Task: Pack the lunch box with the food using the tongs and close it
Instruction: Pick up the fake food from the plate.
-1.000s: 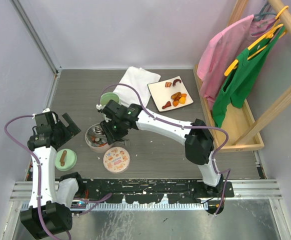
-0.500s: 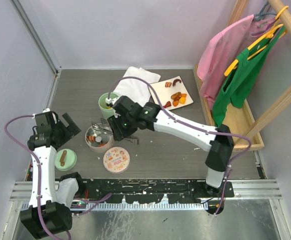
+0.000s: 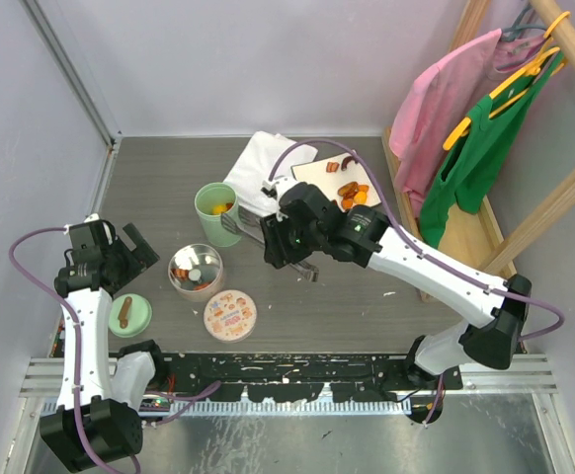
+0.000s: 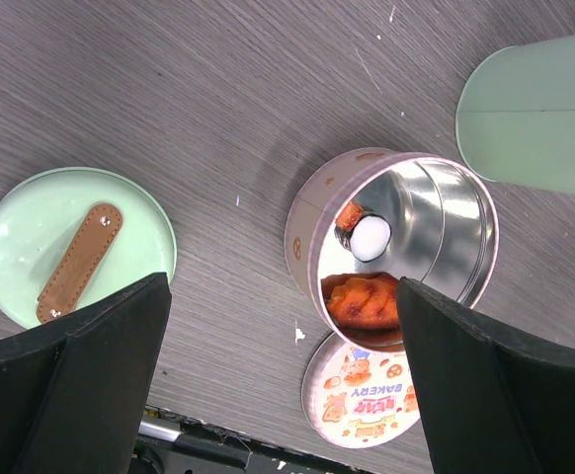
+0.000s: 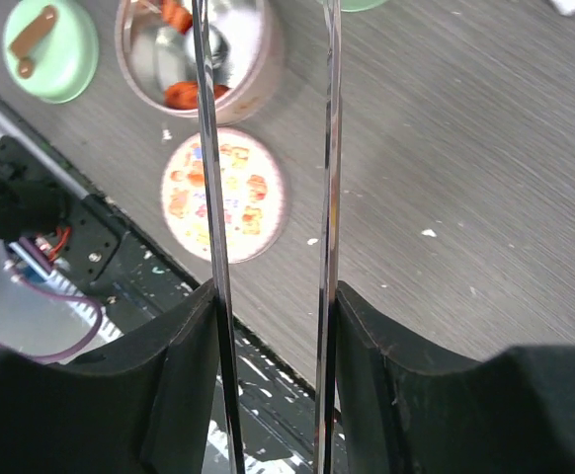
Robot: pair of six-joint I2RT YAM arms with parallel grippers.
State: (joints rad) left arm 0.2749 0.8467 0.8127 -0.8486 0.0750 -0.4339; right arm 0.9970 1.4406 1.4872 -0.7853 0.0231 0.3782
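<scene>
Top external: right arm (image 3: 421, 265) outstretched, right fingers (image 5: 169, 395) tight on tongs (image 5: 209, 148); left fingers (image 4: 70, 395) wide apart.

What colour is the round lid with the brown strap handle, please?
The lid is mint green, which shows clearest in the left wrist view.

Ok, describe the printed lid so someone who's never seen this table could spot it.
On the grey table, look near the arms' edge, just in front of the open round tin. A flat round lid lies there. Unlike the plain mint-green lid to its left, with its brown handle, this one is pale pink with small cartoon bakery pictures.
</scene>
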